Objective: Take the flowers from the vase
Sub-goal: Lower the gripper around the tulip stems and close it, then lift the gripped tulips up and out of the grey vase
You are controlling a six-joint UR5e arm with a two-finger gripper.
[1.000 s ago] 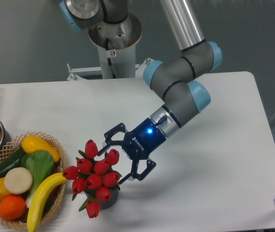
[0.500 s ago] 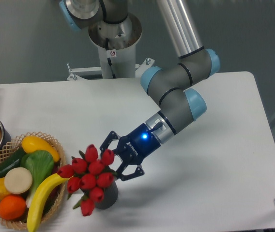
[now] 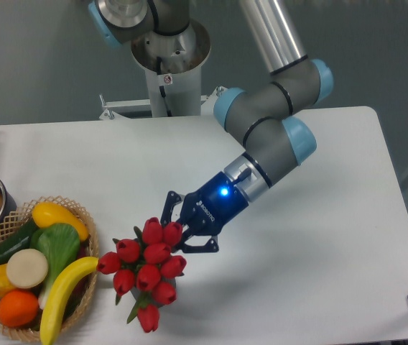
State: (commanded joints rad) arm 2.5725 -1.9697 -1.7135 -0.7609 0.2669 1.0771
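The vase [image 3: 162, 296] is almost wholly hidden under the flowers [image 3: 146, 267] (only a dark sliver shows). The gripper [image 3: 177, 228] meets the bunch's upper right edge, jaws narrowed around the stems beneath the buds; whether they actually grip, I cannot tell.

Red flowers [image 3: 146, 267] (green leaves), white table [image 3: 319, 287], tan wicker basket [image 3: 82, 215].

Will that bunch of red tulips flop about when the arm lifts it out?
Probably a little. The flowers fan out widely, so they may sway. They look light, so the lift should be easy. The vase is almost hidden beneath them; being small, it might tip if the stems drag. The gripper has its jaws around the stems beneath the buds.
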